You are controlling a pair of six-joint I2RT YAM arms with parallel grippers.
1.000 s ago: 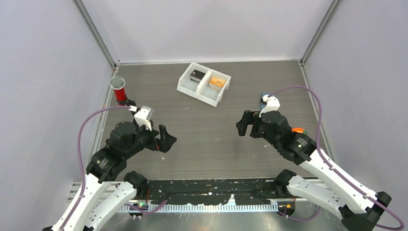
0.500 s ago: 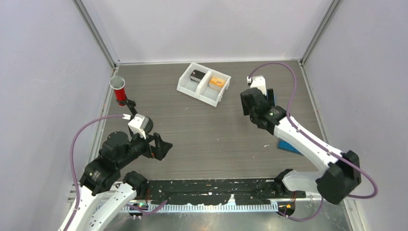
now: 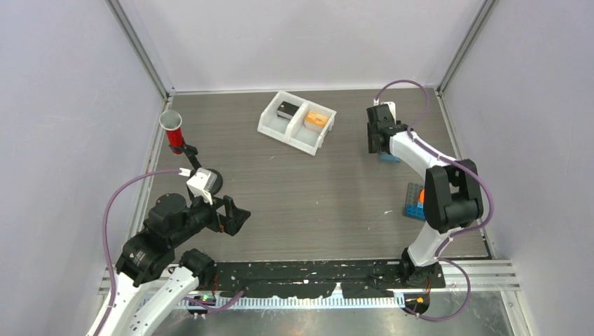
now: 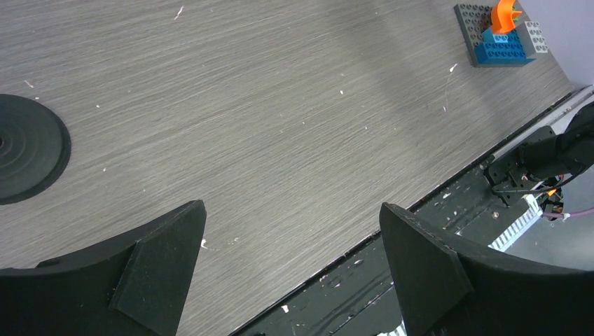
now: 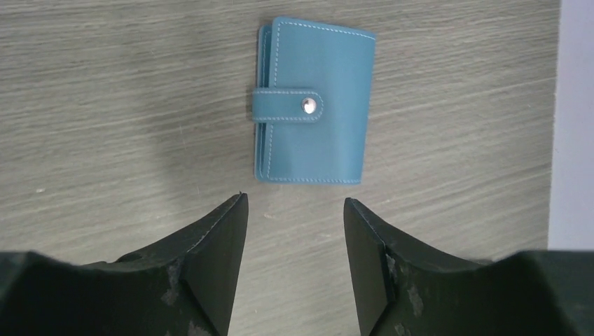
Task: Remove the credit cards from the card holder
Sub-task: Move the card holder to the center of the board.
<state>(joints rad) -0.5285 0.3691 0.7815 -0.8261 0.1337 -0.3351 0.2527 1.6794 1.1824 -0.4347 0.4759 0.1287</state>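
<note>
The card holder (image 5: 314, 101) is a blue folding wallet lying shut on the table, its strap snapped closed. In the top view only a blue corner of the card holder (image 3: 390, 158) shows under the right arm, near the right wall. My right gripper (image 5: 295, 208) hovers just short of its near edge, jaws partly apart with nothing between them; in the top view the right gripper (image 3: 382, 145) points down at the far right. The credit cards are hidden. My left gripper (image 3: 237, 213) is wide open and empty over the near left of the table, seen also in its wrist view as the left gripper (image 4: 291, 205).
A white two-compartment tray (image 3: 288, 134) stands at the back centre with a dark item and an orange one. A red cylinder (image 3: 173, 133) stands at the left. A grey brick plate (image 3: 413, 200) with blue and orange bricks lies beside the right arm. The right wall (image 5: 574, 119) is close to the holder.
The right arm swung from the table's middle out to the far right, over the card holder, and its jaws narrowed. The left arm drew back a little, then held still.
</note>
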